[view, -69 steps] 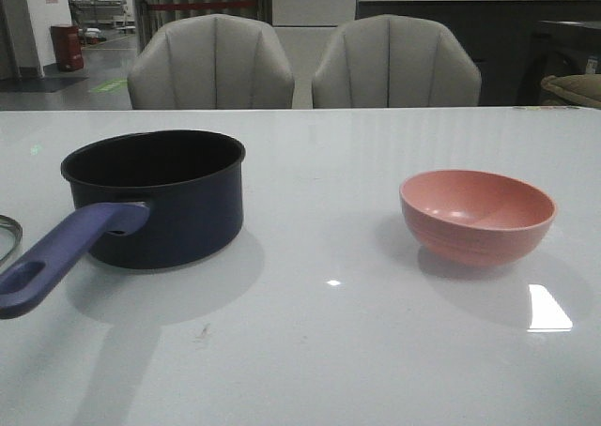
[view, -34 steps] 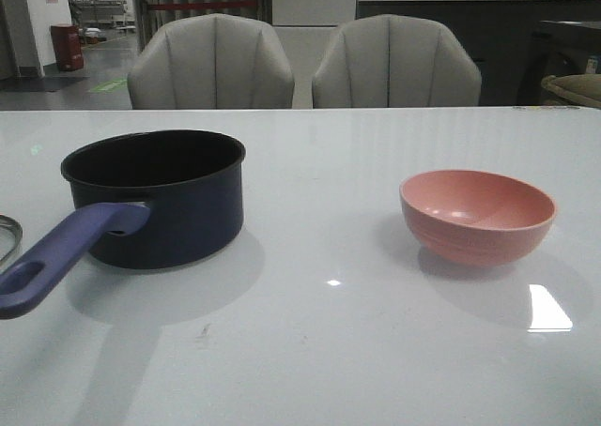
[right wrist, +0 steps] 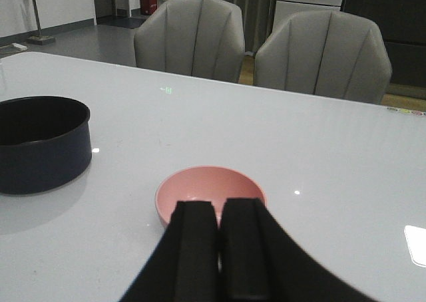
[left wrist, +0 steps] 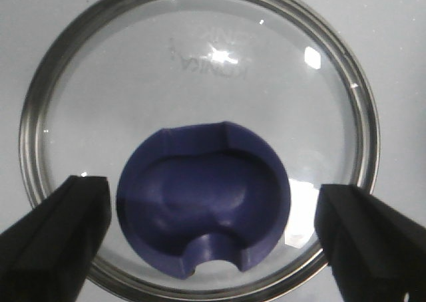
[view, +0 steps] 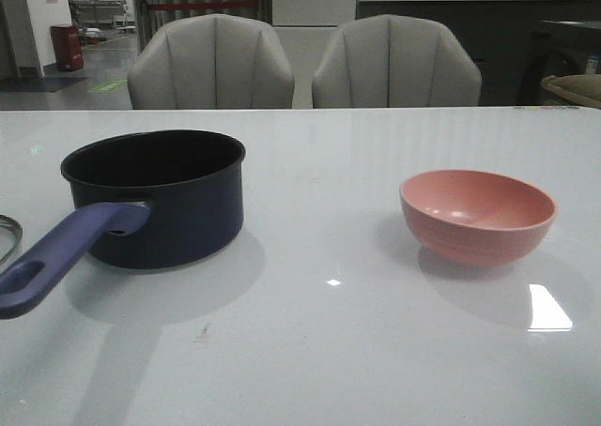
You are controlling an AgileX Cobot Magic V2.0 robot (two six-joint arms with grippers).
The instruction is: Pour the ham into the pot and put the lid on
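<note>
Front view: the pot (view: pixel 155 196) and pink bowl (view: pixel 477 214) sit well apart on the worktop (view: pixel 319 342); no ham shows. Left wrist view: the released left end effector (left wrist: pixel 213 232) straddles the lid (left wrist: pixel 200 136), probably ready to grip its knob (left wrist: pixel 203 199). Right wrist view: the clenched, empty right end effector (right wrist: pixel 219 245) faces the bowl.

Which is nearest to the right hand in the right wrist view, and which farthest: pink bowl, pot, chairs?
1. Pink bowl, just ahead of the right hand.
2. Pot, farther, off to the side.
3. Chairs, behind the table's far edge.
</note>
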